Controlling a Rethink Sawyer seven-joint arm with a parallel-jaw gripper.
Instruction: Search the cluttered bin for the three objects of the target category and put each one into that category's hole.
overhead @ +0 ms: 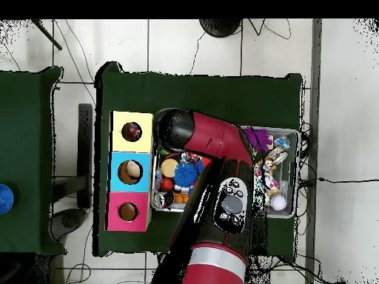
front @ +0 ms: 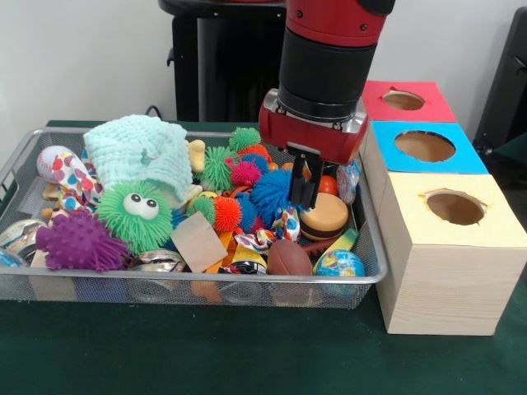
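A wire mesh bin (front: 247, 288) holds a heap of toys: a green fuzzy ball with eyes (front: 136, 214), a purple spiky ball (front: 81, 240), a blue spiky ball (front: 270, 191), a hamburger toy (front: 324, 218), a brown football (front: 288, 257) and a globe ball (front: 339, 263). My gripper (front: 304, 191) hangs low over the bin's right part, between the blue spiky ball and the hamburger toy. In the overhead view the red arm (overhead: 218, 144) covers the gripper and much of the bin (overhead: 296, 134).
Three wooden boxes with round holes stand right of the bin: yellow top (front: 454, 207) nearest, blue (front: 424, 146) behind it, red (front: 403, 100) farthest. A teal cloth (front: 140, 152) lies on the heap's left. The green table edge runs in front.
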